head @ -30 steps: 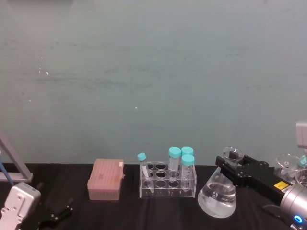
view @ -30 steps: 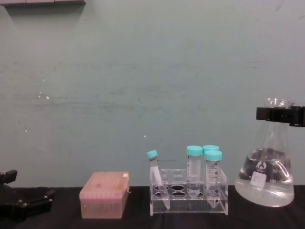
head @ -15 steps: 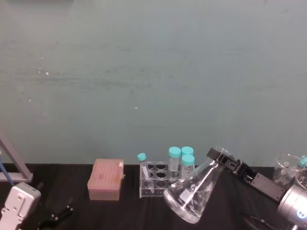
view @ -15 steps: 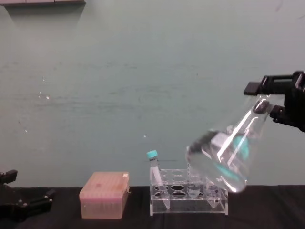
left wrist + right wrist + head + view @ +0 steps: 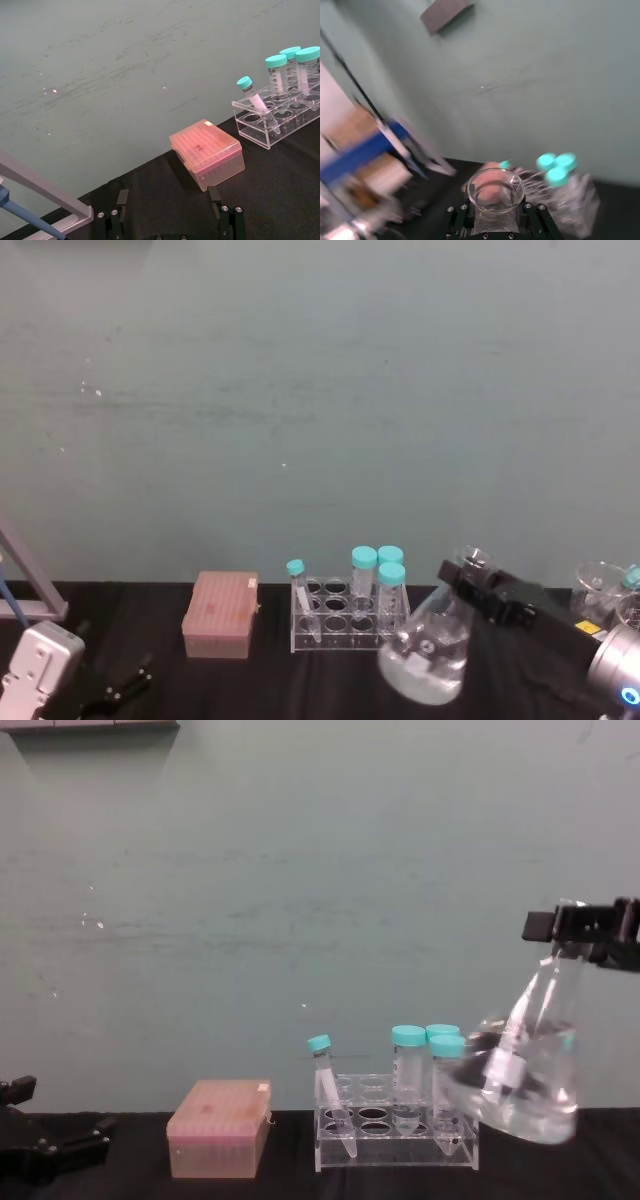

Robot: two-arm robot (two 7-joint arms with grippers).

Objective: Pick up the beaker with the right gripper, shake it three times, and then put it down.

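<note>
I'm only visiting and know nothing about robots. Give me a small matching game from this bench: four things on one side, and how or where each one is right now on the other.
Things:
1. beaker
2. pink box
3. small tube
4. left tool

States:
A. leaning in the clear rack
B. open, low on the left, holding nothing
C. tilted, neck gripped by the right tool
D. flat on the black table, left of the rack

Pairs: 1-C, 2-D, 3-A, 4-B.
</note>
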